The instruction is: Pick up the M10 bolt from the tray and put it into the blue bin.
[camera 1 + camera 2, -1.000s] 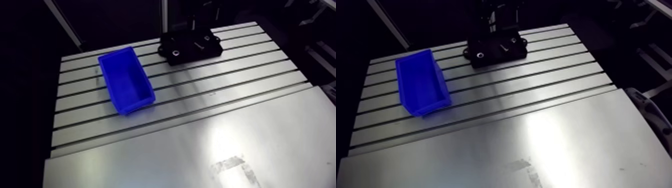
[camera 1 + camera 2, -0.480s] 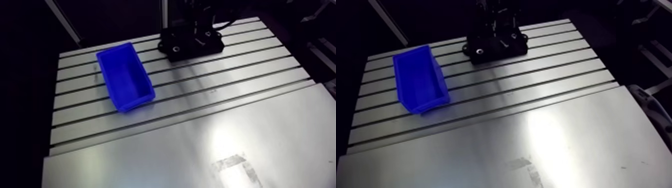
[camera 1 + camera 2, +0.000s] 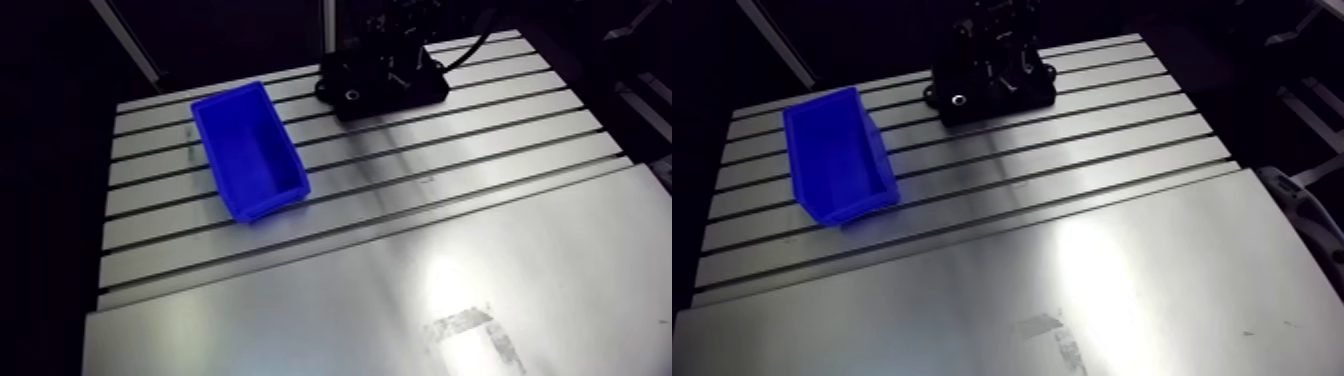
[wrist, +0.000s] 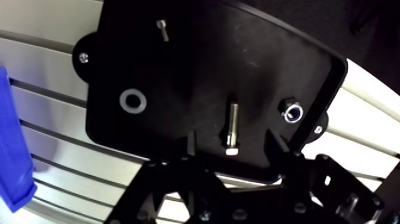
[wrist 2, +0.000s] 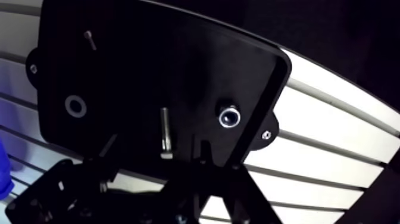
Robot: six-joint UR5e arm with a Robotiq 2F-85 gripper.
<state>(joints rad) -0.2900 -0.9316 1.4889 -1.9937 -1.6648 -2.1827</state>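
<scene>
Just changed: the gripper [image 4: 231,143] has come down over the tray [image 4: 196,53]; in the earlier arm view it stood higher and further back and the parts on the tray showed plainly, while now it covers most of them.
Unchanged: the blue bin [image 3: 250,150] and the tray lie on the same slots of the table [image 3: 450,140]; the small shift of the whole arm view is the camera's own.
Gripper: released, its 2 fingers [image 4: 271,146] spread wide with nothing pressed between them.
M10 bolt: the M10 bolt [image 4: 232,124] lies flat on the tray, its head end between the 2 fingertips and its shank pointing away ahead of them; it is not yet gripped.
Other parts: a washer [image 4: 132,100] lies off to 1 side of the bolt, a nut [image 4: 292,111] on the other side near the tray's edge, and a small screw [image 4: 163,30] far ahead, all apart from the bolt.
Bin: apart from the tray and open side up; its inside looks bare in the arm view.
Meaning for the task: the approach looks nearly done and lined up on the right part; closing on the bolt seems the step in hand, and lift and carry are all still to come.
</scene>
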